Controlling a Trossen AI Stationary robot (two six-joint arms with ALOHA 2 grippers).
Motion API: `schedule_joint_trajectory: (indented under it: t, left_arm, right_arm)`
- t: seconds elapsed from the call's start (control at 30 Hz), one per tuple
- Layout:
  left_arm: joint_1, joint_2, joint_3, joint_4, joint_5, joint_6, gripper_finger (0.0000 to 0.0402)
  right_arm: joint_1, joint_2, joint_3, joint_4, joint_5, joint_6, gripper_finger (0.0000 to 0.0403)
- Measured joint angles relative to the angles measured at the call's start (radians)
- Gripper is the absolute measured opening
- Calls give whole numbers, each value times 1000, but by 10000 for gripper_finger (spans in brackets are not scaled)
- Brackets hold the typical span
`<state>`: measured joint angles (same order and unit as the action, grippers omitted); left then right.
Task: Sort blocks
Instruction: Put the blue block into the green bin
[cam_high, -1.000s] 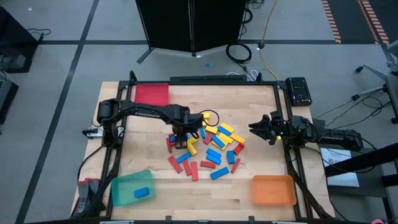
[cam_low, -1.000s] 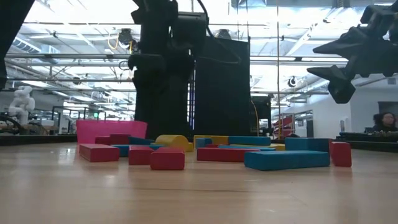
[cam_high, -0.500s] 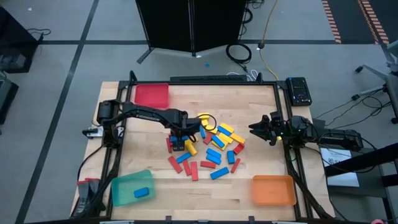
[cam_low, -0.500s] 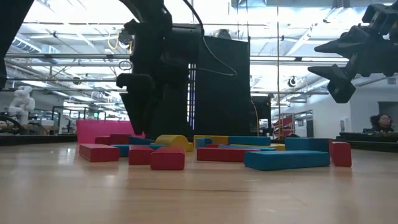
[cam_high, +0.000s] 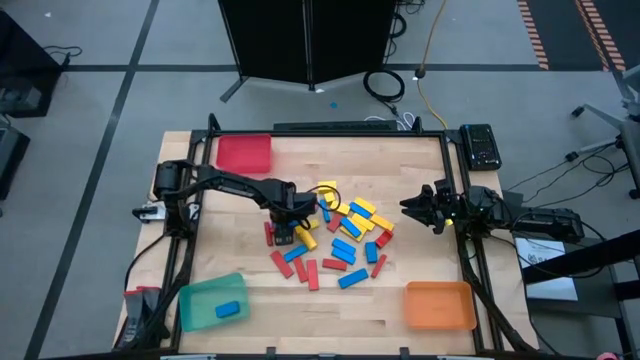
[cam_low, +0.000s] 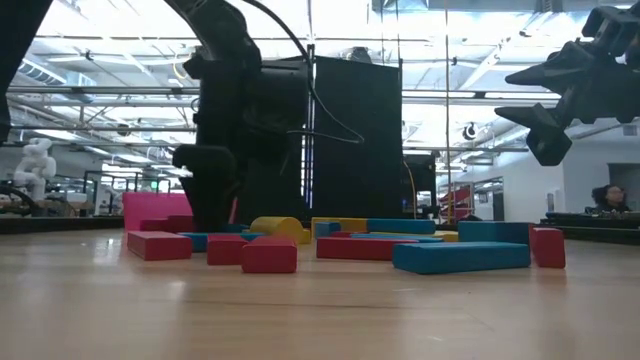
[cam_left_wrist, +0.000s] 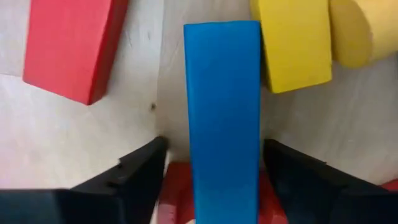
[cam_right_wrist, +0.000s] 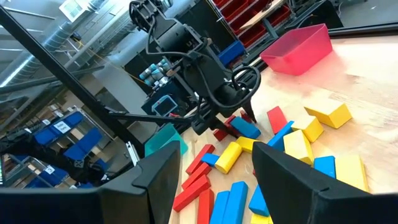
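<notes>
Red, blue and yellow blocks (cam_high: 335, 240) lie in a loose pile at the table's middle. My left gripper (cam_high: 285, 230) points straight down at the pile's left part. It is open, one finger on each side of a blue block (cam_left_wrist: 221, 112), along its length, and I see no touch. That block's end between the fingers lies on a red block (cam_left_wrist: 177, 193). A red block (cam_left_wrist: 71, 46) and a yellow block (cam_left_wrist: 295, 43) lie beside it. My right gripper (cam_high: 412, 207) waits open and level at the table's right edge, holding nothing.
A red tray (cam_high: 244, 152) stands at the far left. At the near left is a green tray (cam_high: 205, 298) with one blue block (cam_high: 228, 310) in it, and at the near right an orange tray (cam_high: 438, 304). Bare wood lies between the trays and the pile.
My left gripper has sunk toward the pile's left part and shifted a little toward the table's left edge, still pointing down. No block has visibly moved.
</notes>
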<state>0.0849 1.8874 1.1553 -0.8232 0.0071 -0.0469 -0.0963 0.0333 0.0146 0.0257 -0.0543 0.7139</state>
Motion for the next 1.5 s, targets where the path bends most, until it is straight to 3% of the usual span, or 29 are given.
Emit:
schedule_joint_trajectory:
  t: [0.13,0.33,0.37,0.77,0.93,1.07,1.27,1.5]
  left_arm:
    - [-2,2,6,1,-7,-25,198]
    - [0,8,37,-2,-32,-25,63]
    - [0,8,40,1,-37,-26,57]
    - [1,-74,58,-33,-46,-132,59]
    - [0,-206,114,-36,-51,-217,59]
    - [-34,-383,143,-38,-86,-324,59]
    - [-192,-621,146,-187,-189,-594,59]
    - [-497,-674,146,-487,-285,-1149,59]
  right_arm:
    - [0,0,0,0,1,4,199]
    - [0,0,0,-2,5,6,199]
    - [0,0,0,-2,5,7,199]
    - [0,4,0,-4,7,5,199]
    - [0,15,0,-5,7,4,199]
    - [0,22,0,-5,6,5,199]
    - [0,27,0,-5,6,17,199]
    - [0,30,0,-6,12,8,199]
